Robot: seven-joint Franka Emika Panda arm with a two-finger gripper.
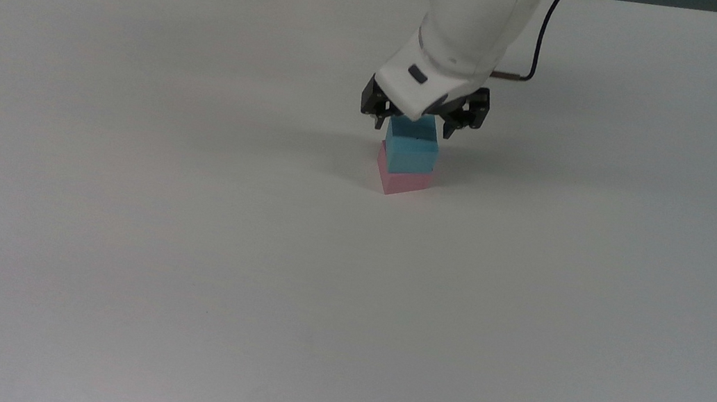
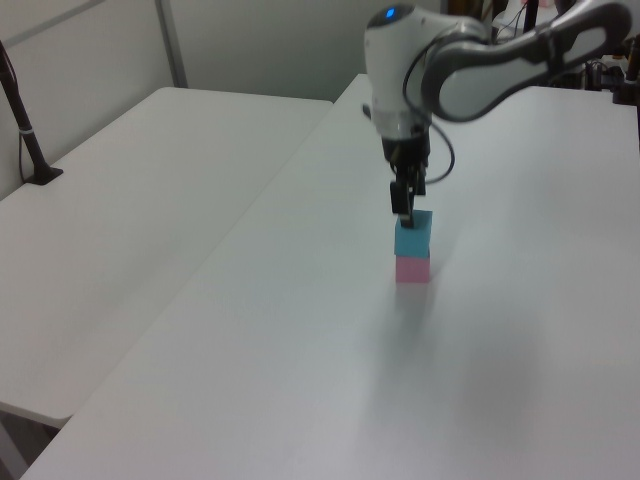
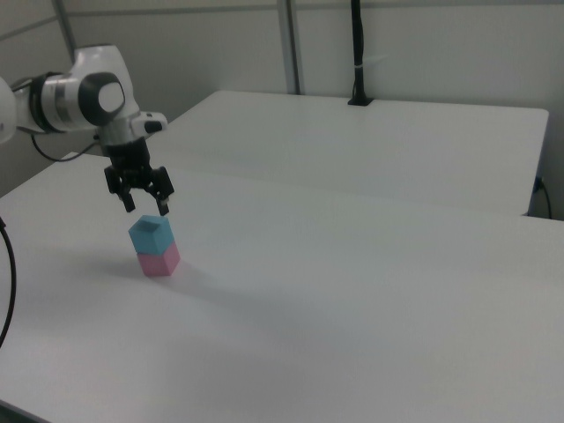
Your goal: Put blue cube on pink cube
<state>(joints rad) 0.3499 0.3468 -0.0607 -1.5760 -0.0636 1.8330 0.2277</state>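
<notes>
Blue cube (image 1: 410, 151) sat stacked on pink cube (image 1: 404, 178), on white table (image 1: 184, 240), slightly right of centre toward 12 o'clock in top view. Gripper (image 1: 420, 124) hung just above stack, fingers (image 3: 164, 204) spread wide, touching nothing. Small dark dot on cube's top face.

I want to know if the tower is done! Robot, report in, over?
Gripper open, above the stack. Small light-blue matte cube sits on small pink matte cube. White table, nothing in the way.
</notes>
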